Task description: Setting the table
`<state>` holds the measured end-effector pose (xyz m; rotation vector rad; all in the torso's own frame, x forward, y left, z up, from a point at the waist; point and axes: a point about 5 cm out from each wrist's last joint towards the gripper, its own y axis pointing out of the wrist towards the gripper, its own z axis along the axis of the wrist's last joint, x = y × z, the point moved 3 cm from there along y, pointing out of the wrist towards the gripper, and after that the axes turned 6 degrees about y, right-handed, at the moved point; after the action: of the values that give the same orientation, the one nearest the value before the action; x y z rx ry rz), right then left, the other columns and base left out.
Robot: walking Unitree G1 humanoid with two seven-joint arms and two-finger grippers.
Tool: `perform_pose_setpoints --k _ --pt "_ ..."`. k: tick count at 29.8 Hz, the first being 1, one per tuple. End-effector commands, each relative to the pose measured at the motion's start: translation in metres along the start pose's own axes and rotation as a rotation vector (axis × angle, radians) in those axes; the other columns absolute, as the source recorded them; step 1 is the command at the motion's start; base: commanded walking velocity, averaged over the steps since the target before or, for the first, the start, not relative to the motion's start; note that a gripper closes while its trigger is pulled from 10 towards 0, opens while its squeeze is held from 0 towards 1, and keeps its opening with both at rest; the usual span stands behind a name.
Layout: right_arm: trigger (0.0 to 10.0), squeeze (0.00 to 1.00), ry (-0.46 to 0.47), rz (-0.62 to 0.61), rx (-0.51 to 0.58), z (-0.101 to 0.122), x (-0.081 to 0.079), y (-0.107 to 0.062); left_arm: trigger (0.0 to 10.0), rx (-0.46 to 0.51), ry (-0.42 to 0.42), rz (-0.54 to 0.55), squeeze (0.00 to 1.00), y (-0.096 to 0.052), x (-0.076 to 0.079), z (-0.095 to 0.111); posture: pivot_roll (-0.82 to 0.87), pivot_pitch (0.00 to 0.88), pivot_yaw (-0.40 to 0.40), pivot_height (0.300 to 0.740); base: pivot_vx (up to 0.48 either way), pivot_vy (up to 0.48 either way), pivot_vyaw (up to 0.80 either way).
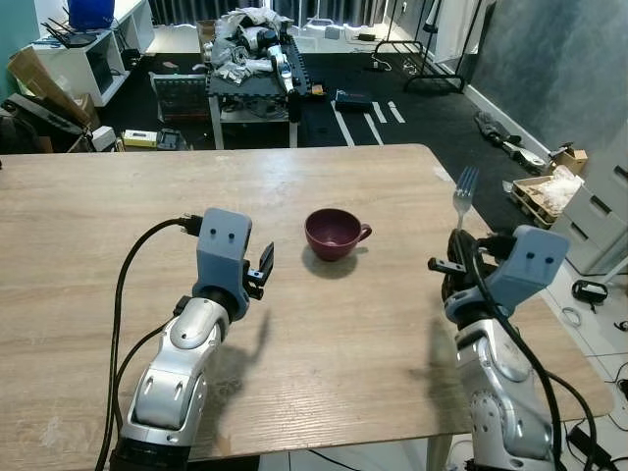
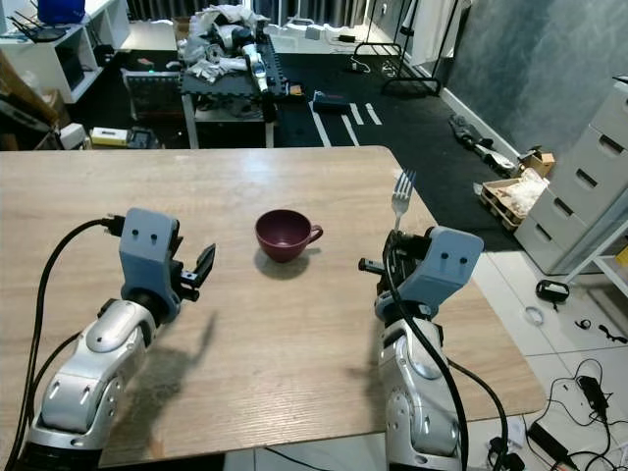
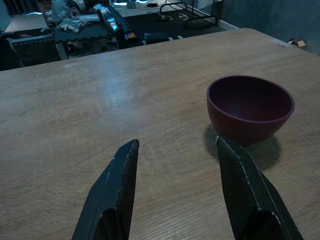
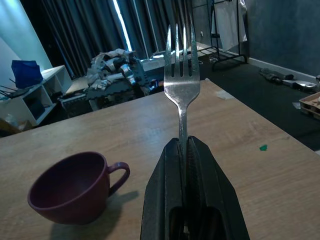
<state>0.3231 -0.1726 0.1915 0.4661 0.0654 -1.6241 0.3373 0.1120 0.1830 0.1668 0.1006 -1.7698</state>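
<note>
Right of frame centre, the right gripper (image 4: 183,145) pinches 1 silver metal fork (image 1: 463,193) upright; the left gripper (image 3: 177,150) hovers spread, seemingly untouching, beside the maroon ceramic cup (image 1: 335,234) on the wooden table (image 1: 98,206).

A cluttered grey cart (image 1: 250,69) stands beyond the wooden table's far edge, white shelving (image 1: 83,54) to its left, a white drawer unit (image 1: 601,211) far right.
</note>
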Motion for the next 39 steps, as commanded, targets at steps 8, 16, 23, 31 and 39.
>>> perform_pose_setpoints --k 8,16,23,31,39 --pt "10.0 0.0 -0.009 -0.001 -0.018 -0.0058 0.0024 -0.0006 10.0 0.0 0.003 0.001 0.0 0.0017 0.0012 -0.0013 -0.03 0.0 0.064 0.74 0.0 0.0 0.0" --pt "10.0 0.0 -0.009 0.008 -0.016 -0.005 0.0004 0.0016 10.0 -0.007 0.005 0.005 0.0 0.0008 0.0005 -0.0042 -0.04 0.0 0.06 0.74 0.0 0.0 0.0" --pt "10.0 0.0 -0.012 0.011 -0.013 -0.0035 0.0007 0.0027 10.0 -0.003 0.005 0.009 0.0 0.0027 0.0009 -0.003 -0.04 0.0 0.06 0.74 0.0 0.0 0.0" --pt "10.0 0.0 -0.011 0.013 -0.013 -0.0039 0.0002 0.0032 10.0 0.003 -0.012 0.013 0.0 0.0028 0.0002 -0.0024 -0.03 0.0 0.056 0.74 0.0 0.0 0.0" --pt "10.0 0.0 -0.01 0.016 -0.014 -0.0046 -0.0006 0.004 10.0 0.006 -0.002 0.013 0.0 0.0021 -0.0005 -0.0024 -0.03 0.0 0.055 0.74 -0.036 0.0 0.0"
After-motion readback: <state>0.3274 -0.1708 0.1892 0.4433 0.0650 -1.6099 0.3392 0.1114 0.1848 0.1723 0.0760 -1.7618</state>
